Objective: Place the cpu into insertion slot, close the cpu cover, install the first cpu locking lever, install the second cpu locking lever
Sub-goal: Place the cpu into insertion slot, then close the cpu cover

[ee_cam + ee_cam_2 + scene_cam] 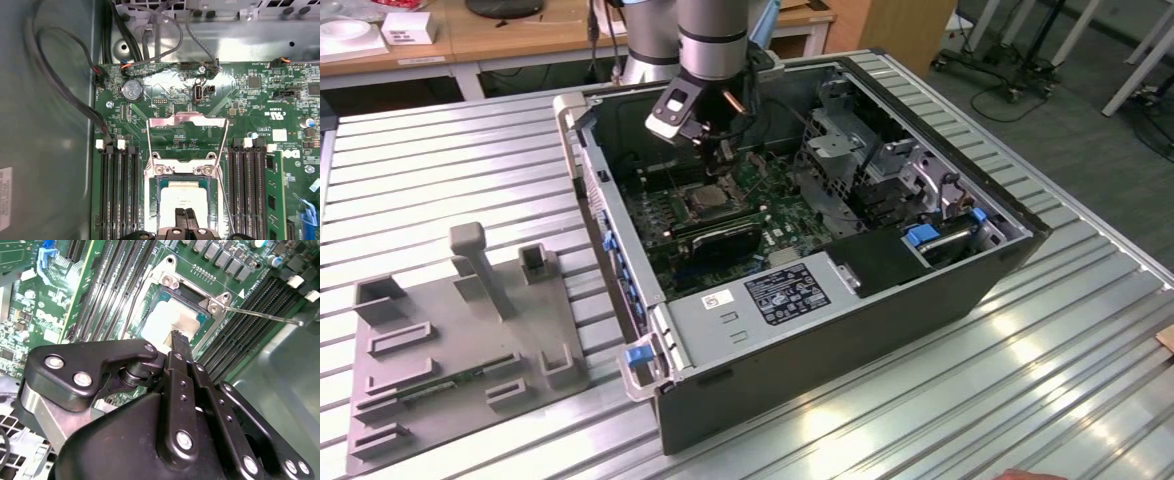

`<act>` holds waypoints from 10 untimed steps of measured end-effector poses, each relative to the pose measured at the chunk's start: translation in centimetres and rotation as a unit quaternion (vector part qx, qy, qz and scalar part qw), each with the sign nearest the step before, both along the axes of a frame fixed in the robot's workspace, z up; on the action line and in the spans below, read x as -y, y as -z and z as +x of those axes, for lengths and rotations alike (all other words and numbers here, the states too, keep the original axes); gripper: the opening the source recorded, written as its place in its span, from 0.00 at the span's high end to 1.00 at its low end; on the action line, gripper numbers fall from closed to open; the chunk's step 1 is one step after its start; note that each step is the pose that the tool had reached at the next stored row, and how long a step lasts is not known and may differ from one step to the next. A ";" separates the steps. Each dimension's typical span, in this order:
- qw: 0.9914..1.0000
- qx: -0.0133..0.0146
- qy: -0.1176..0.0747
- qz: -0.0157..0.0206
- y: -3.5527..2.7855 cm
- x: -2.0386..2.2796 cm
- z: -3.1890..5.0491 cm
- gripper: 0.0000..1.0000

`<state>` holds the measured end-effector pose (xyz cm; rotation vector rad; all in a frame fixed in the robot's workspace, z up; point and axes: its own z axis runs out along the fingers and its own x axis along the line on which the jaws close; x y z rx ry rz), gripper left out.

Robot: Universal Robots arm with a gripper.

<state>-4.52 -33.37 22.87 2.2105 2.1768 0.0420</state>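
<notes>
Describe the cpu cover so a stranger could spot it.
Inside the open computer case lies the green motherboard. Between its long black memory slots sits the cpu; the cpu cover is the thin silvery frame swung open beside it, board showing through its window.

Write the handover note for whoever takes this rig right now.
Gripper: jaws shut, holding nothing, tips just over the chip; cannot tell if they touch it.
Chip: lying in the socket on the green board.
Cover: open, swung up off the socket.
Lever: one wire sticks out free beside the socket.
Done: chip placed.
Left: close cover, both levers.
</notes>
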 end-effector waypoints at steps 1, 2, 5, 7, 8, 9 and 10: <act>1.000 0.000 0.000 0.000 -0.14 0.00 0.00 0.90; 1.000 0.000 0.000 0.000 -0.22 0.00 0.00 0.90; 1.000 0.000 0.000 0.000 -0.23 0.00 0.01 0.90; 1.000 0.000 0.000 -0.001 -0.24 0.00 0.00 0.90; 1.000 0.000 0.000 -0.001 -0.24 0.00 0.00 0.90; 1.000 0.000 0.000 -0.001 -0.24 0.00 0.00 0.90; 1.000 0.000 0.000 -0.001 -0.24 0.00 0.00 0.90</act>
